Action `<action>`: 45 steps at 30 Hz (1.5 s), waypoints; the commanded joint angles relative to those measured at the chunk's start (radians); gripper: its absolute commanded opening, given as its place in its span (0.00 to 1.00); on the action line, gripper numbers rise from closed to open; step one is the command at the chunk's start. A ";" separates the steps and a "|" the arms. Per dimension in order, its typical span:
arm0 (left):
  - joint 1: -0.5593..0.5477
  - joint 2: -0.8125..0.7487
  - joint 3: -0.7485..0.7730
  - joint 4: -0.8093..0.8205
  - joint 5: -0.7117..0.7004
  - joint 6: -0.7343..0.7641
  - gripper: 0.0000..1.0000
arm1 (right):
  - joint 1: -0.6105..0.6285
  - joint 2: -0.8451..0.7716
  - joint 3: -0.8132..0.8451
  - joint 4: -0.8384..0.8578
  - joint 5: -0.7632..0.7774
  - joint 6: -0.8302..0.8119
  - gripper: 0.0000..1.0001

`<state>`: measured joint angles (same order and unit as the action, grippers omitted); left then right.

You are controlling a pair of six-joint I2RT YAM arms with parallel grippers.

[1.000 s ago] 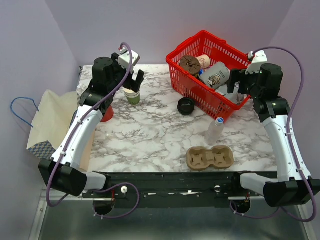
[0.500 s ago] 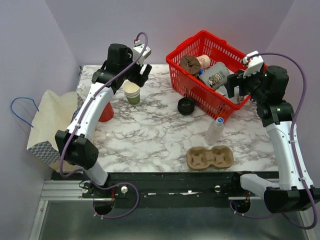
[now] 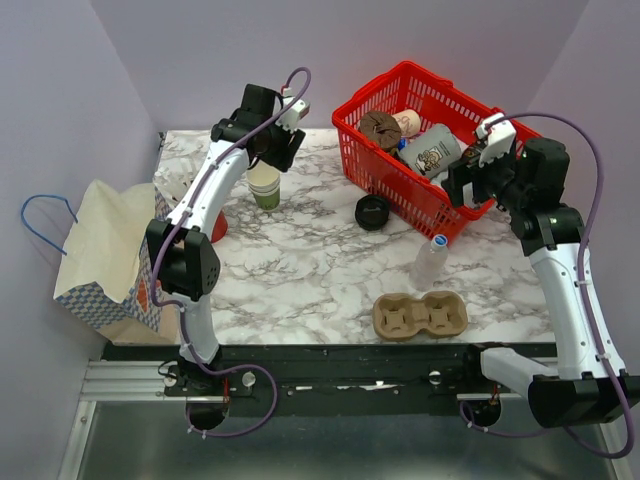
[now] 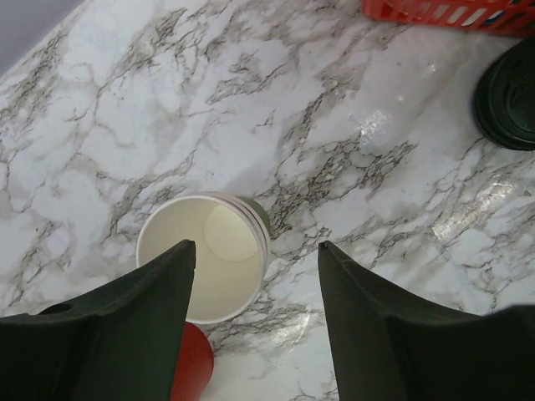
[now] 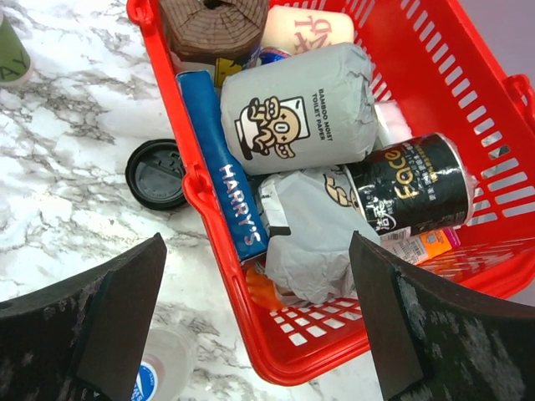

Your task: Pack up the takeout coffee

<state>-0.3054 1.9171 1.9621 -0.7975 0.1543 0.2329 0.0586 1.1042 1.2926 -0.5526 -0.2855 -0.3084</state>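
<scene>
Olive-green takeout coffee cup [image 4: 205,255] stands on the marble surface [image 3: 300,270] beneath the left gripper [image 4: 255,251], jaws spread, gripping nothing; its black lid [image 3: 372,212] lies beside the red basket [image 3: 392,186]. The right gripper [image 5: 255,242] hangs over that basket, jaws wide and empty; lilac walls [image 3: 180,60] behind.

Tabletop [image 3: 300,270]: white marble, grey veining. Far left, paper cup [image 4: 205,267]: olive-green outside, cream inside. Red cup [image 4: 196,368] just beside. Round lid [image 3: 372,212]: black. Basket [image 3: 400,190], far right: red. Cup carrier [image 3: 420,316], near: brown. Bag [image 3: 100,230], left: cream, blue-white check at bottom, blue handle.
</scene>
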 commanded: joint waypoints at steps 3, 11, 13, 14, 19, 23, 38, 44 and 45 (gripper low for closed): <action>-0.003 0.051 0.080 -0.141 -0.104 -0.055 0.68 | -0.002 0.034 0.040 -0.093 -0.079 -0.020 0.99; -0.001 0.074 0.035 -0.172 -0.118 -0.043 0.61 | -0.003 0.062 0.059 -0.102 -0.113 -0.014 0.99; -0.001 0.085 0.037 -0.175 -0.119 -0.043 0.60 | -0.002 0.063 0.057 -0.101 -0.113 -0.011 0.99; -0.001 0.088 0.038 -0.177 -0.118 -0.043 0.59 | -0.002 0.063 0.054 -0.101 -0.115 -0.011 0.99; 0.003 0.120 0.058 -0.195 -0.114 -0.035 0.52 | -0.003 0.056 0.036 -0.096 -0.113 -0.012 0.99; 0.009 0.143 0.078 -0.206 -0.108 -0.026 0.46 | -0.002 0.045 0.024 -0.087 -0.109 -0.011 0.99; 0.015 0.149 0.100 -0.192 -0.096 -0.032 0.24 | -0.002 0.034 -0.009 -0.076 -0.106 -0.008 0.99; 0.015 0.149 0.101 -0.197 -0.104 -0.029 0.13 | -0.003 0.034 -0.016 -0.067 -0.110 -0.005 0.99; 0.017 0.148 0.103 -0.200 -0.107 -0.026 0.09 | -0.003 0.034 -0.018 -0.064 -0.110 -0.005 0.99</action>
<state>-0.2939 2.0689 2.0342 -0.9817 0.0624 0.2024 0.0586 1.1526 1.2896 -0.6373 -0.3729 -0.3153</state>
